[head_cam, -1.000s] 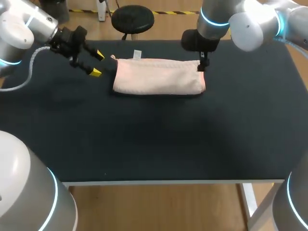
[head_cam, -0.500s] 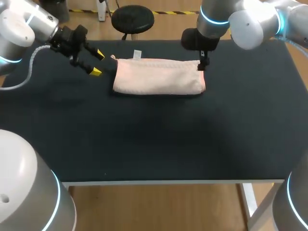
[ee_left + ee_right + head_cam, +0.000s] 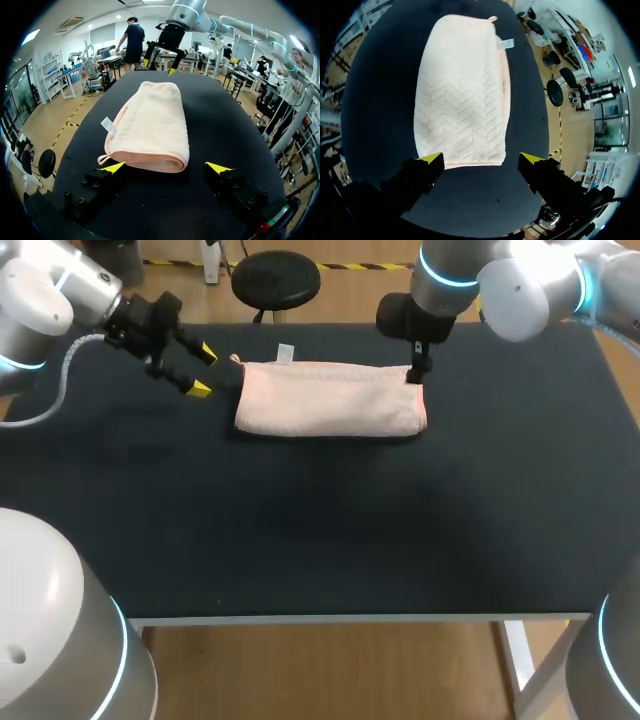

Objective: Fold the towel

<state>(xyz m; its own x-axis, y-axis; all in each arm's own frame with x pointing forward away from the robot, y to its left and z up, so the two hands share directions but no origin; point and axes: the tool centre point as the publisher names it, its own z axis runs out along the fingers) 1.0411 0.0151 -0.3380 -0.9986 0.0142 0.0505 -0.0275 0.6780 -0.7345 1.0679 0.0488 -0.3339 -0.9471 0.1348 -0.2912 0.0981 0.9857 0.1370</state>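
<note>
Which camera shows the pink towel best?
The right wrist view: it looks down on the towel, showing its woven pattern. The left wrist view sees it lengthwise from one end; the head view shows it whole but small.

Place: a robotics lab.
Arms: the left arm (image 3: pixel 55 295) and right arm (image 3: pixel 520 280), grey-white machines with blue light rings at the joints, come in over one shared surface from either side.
Surface: the surface (image 3: pixel 320 530) is a plain black top on a pale frame with a bare leg, a test bench.
Tooling: the left end effector (image 3: pixel 165 167) and right end effector (image 3: pixel 483 159) are black, two-fingered and yellow-tipped; a white cable (image 3: pixel 68 370) loops off the left arm.
</note>
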